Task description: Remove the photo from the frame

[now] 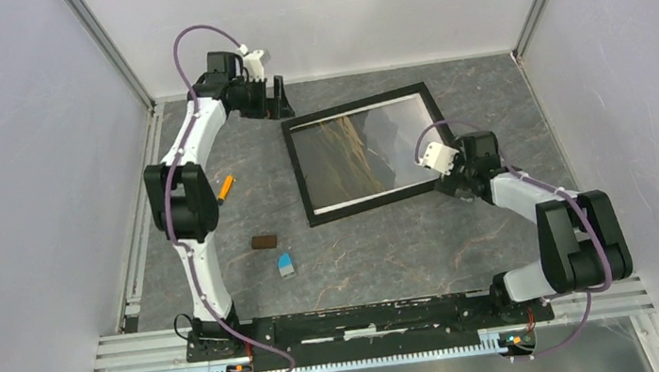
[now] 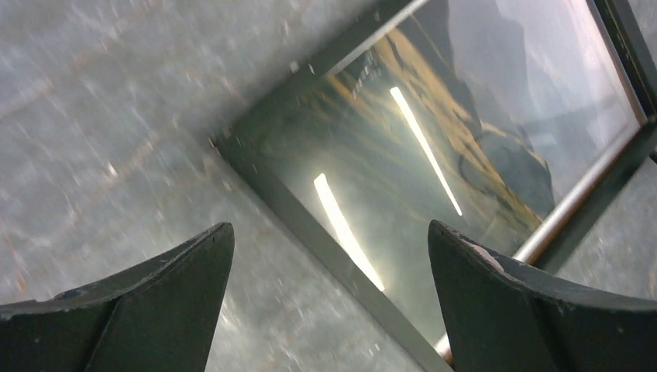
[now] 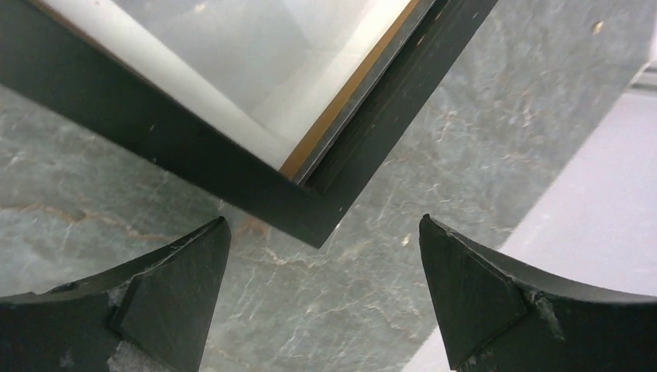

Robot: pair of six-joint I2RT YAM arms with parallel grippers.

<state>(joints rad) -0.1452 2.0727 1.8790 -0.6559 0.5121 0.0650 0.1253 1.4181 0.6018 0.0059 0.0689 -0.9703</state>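
left hand [image 2: 329, 226] wide by frame's [image 1: 298, 176] far-left corner, right hand [image 3: 323, 223] wide by near-right corner

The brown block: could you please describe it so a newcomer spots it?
Start at the big black frame. Just off its near-left corner lies the brown block. Unlike the orange stick and the blue-white piece nearby, it is dark brown.

Left arm [image 1: 192, 138], right arm [image 1: 518, 189] extended; jaws wide, seemingly downturned.
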